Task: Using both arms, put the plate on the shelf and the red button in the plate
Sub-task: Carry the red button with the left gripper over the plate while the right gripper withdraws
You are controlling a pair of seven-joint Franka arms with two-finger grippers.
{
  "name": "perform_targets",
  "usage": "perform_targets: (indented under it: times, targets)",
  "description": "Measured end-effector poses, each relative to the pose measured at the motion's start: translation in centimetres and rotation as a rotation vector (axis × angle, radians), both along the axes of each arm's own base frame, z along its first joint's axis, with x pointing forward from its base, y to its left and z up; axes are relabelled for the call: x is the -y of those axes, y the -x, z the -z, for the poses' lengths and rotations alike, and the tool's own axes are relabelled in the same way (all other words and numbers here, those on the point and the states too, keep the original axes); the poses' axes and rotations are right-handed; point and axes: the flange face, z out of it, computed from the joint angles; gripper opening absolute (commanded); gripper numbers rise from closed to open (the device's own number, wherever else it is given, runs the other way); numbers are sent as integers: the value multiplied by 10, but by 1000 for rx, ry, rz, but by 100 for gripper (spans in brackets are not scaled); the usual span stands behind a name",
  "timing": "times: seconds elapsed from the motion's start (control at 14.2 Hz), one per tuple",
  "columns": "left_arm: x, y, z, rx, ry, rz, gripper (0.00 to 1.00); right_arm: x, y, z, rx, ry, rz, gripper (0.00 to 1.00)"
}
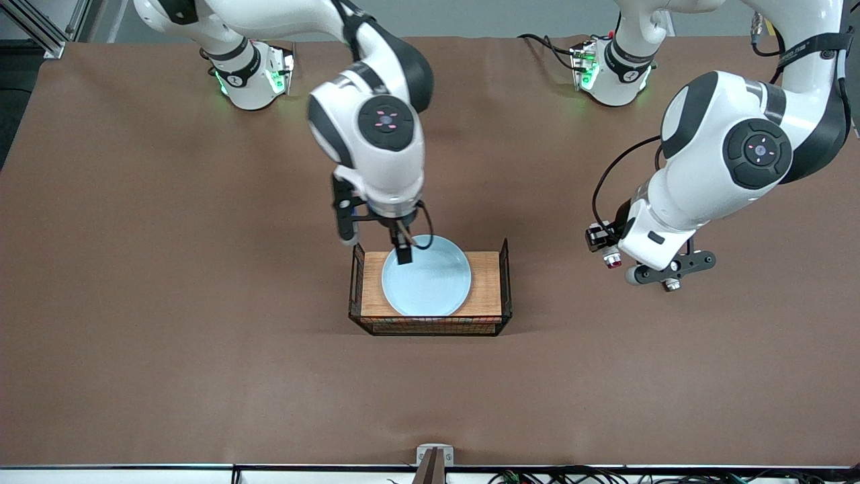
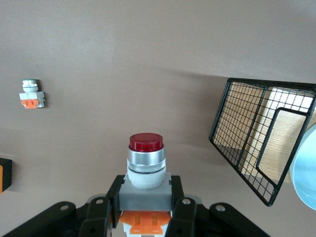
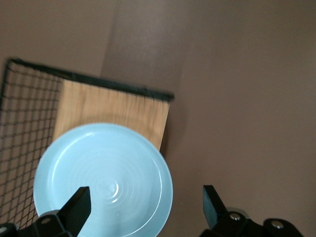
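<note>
From the front camera, the plate (image 1: 427,277) lies in a black wire basket (image 1: 502,282) with a wooden floor, near the middle of the brown desk (image 1: 168,269). The right hand (image 1: 376,238) hangs over the plate's rim on the side toward the robots' bases; its two dark fingers stand wide apart and carry nothing, one just above the rim and the other over the basket's edge. The left hand (image 1: 608,250) is up in the air over bare desk toward the left arm's end, well apart from the basket, and the red button (image 1: 612,259) shows at its tip.

In the left wrist view, the left hand (image 2: 146,207) is clamped on the red button (image 2: 145,163): the fingers press the grey body from both sides, the dark red cap and silvery ring stick out past them, and the orange block shows between them. A similar white-and-orange part with a silvery end (image 2: 31,94) lies on the desk, and the basket (image 2: 256,143) stands off to one side.

In the right wrist view, the right hand (image 3: 146,203) is spread open above the plate (image 3: 103,180), which rests flat on the basket's wooden floor (image 3: 113,106).
</note>
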Motion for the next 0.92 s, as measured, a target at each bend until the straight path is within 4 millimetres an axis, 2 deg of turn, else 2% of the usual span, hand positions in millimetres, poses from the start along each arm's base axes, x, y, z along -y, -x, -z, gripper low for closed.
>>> perform_targets:
  times: [0.21,0.42,0.71,0.92]
  targets:
    - [18,6,-3,-3,-4,-78,33,62,-15,-36,-82,4,-209,100]
    - [55,18,-6,-7,-10,-185,33,135,-33,-56,-167,1,-431,100]
    - [104,22,-7,-9,-3,-339,33,246,-57,-86,-207,-55,-677,100]
    - [138,34,-2,-24,-9,-427,33,309,-66,-97,-212,-90,-830,100]
